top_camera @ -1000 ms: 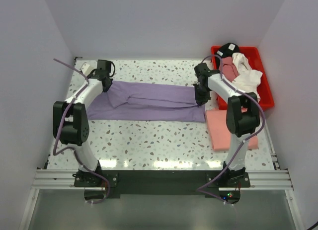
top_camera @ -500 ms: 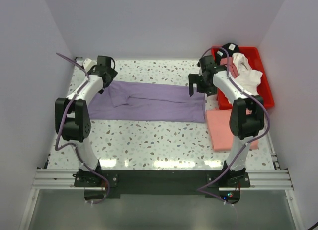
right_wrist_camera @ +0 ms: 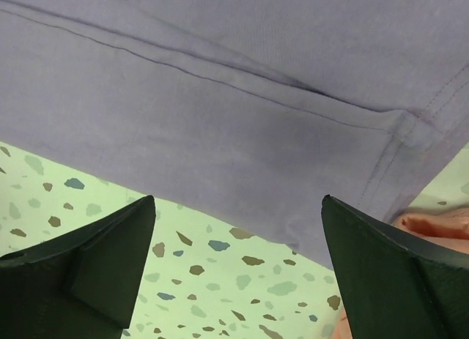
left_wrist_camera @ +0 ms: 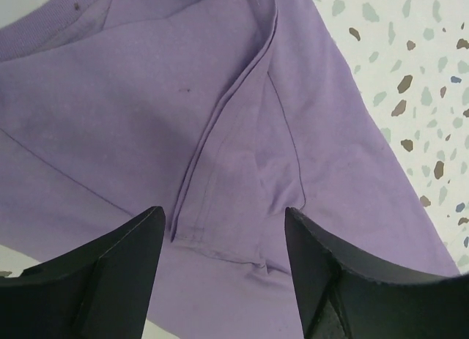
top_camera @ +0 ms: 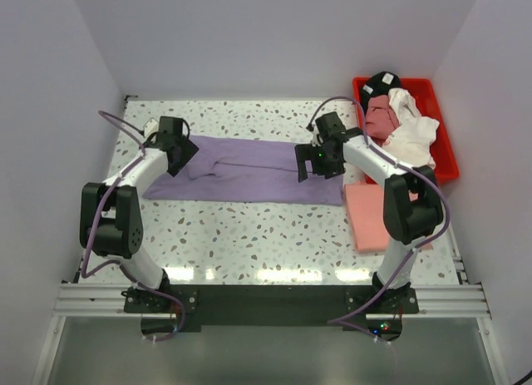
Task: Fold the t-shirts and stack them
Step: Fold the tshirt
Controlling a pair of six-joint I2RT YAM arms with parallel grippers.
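The lavender shirt (top_camera: 249, 173) lies flat on the bench (top_camera: 249, 235), stretched out as a long band to the left of the red bin (top_camera: 447, 148). Its hem end reaches almost to the bin's near-left corner and its collar end is the one far from the bin. A salmon shirt (top_camera: 374, 214) sits folded just in front of the bin. Inside the bin, dusty-rose (top_camera: 381, 115), white (top_camera: 416, 127) and black (top_camera: 384, 80) shirts are heaped together.

The left gripper (left_wrist_camera: 222, 229) hangs over the end far from the bin, jaws spread wide and holding nothing, with a doubled-over sleeve seam showing between them. The right gripper (right_wrist_camera: 236, 207) hovers over the bin-side end, jaws even wider and empty, above the stitched hem near its corner (a sliver of salmon cloth peeks in at that corner of the wrist view).

This cloth looks thin, light and limp. It will likely drape and sag from any pinch, and the stacked layers may slide apart if only the top one is caught. The safest hold seems to be at the two corners of one short end, pinching through all the layers at the firmer hem stitching. Lifting low should keep the band from unfolding.
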